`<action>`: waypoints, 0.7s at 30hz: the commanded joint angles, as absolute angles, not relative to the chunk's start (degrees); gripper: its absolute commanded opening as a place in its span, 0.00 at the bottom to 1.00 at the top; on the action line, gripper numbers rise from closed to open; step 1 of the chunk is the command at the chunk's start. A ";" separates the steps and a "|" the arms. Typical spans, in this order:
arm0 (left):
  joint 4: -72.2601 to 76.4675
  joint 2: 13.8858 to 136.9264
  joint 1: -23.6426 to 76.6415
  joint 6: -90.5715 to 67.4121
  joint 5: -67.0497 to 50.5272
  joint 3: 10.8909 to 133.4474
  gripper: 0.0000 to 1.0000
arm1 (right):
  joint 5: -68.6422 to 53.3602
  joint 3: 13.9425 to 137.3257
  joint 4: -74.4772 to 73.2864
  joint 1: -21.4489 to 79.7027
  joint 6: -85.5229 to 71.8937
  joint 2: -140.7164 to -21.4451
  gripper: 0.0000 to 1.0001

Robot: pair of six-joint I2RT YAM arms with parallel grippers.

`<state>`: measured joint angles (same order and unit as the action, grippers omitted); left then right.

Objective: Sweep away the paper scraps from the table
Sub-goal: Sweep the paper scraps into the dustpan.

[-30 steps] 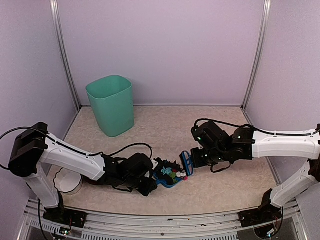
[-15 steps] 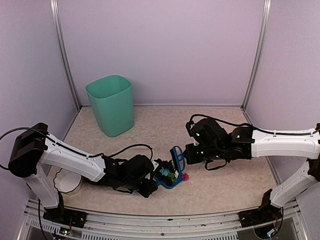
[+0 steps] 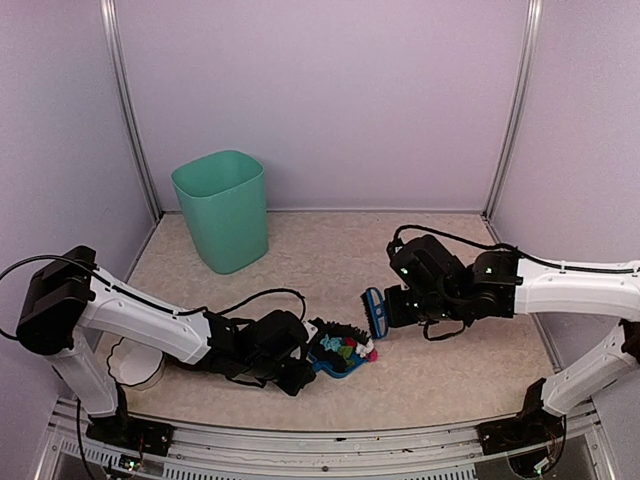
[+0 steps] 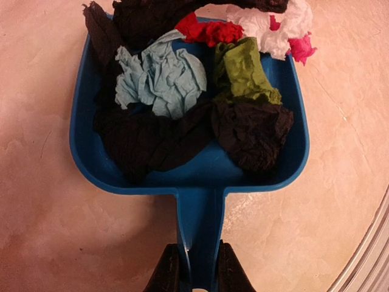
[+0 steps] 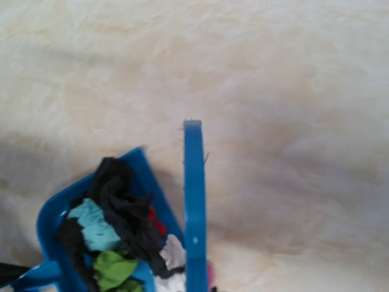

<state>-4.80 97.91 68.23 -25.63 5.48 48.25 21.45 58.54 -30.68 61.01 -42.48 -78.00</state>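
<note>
The paper scraps (image 4: pixel 164 79) are heaped in a blue dustpan (image 4: pixel 200 176): black, teal, green and red bits. A white and a pink scrap (image 4: pixel 302 47) lie at the pan's mouth, on the table (image 3: pixel 330 250). My left gripper (image 4: pixel 199 267) is shut on the dustpan's handle, and the pan (image 3: pixel 330 366) lies flat with the scraps (image 3: pixel 342 346) in it. My right gripper (image 3: pixel 392 310) is shut on a small blue brush (image 3: pixel 375 313), held just right of the pan's mouth. In the right wrist view the brush (image 5: pixel 194 201) stands edge-on beside the scraps (image 5: pixel 112 225); the fingers are hidden.
A teal bin (image 3: pixel 222 210) stands upright at the back left of the table. A white round object (image 3: pixel 135 362) sits by the left arm's base. The metal front rail (image 3: pixel 330 440) runs along the near edge, and walls close in the other three sides.
The right gripper swung the brush left against the pan's mouth, then drew it back to the right. The left gripper and the dustpan have stayed put.
</note>
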 commanded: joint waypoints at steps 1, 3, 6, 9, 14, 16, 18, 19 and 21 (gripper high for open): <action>-7.28 98.57 68.79 -26.07 5.28 47.72 0.00 | 26.23 57.54 -37.56 61.46 -45.23 -74.45 0.00; -7.42 98.44 68.73 -26.11 5.28 47.80 0.00 | 25.33 56.29 -38.18 61.52 -46.08 -73.91 0.00; -7.60 98.34 68.77 -26.15 5.30 48.02 0.00 | 23.15 54.14 -36.83 61.54 -47.06 -73.70 0.00; -7.73 98.52 68.87 -26.10 5.37 48.25 0.00 | 21.20 52.59 -34.78 61.59 -47.86 -74.53 0.00; -7.53 98.69 68.95 -26.13 5.20 48.34 0.00 | 18.75 51.97 -30.54 61.86 -48.28 -76.40 0.00; -7.26 98.74 68.99 -26.20 5.19 48.34 0.00 | 18.33 52.33 -29.11 62.08 -47.85 -77.14 0.00; -7.04 98.83 69.05 -26.21 5.09 48.30 0.00 | 18.22 53.08 -28.18 62.22 -47.45 -77.83 0.00; -7.01 98.91 69.11 -26.27 5.01 48.26 0.00 | 18.08 53.51 -27.80 62.30 -47.18 -78.17 0.00; -6.94 99.02 69.23 -26.28 4.92 48.18 0.00 | 18.04 54.20 -26.82 62.38 -46.81 -78.87 0.00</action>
<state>-4.84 97.91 68.36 -25.74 5.72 48.25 18.79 52.49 -30.50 61.60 -47.37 -77.43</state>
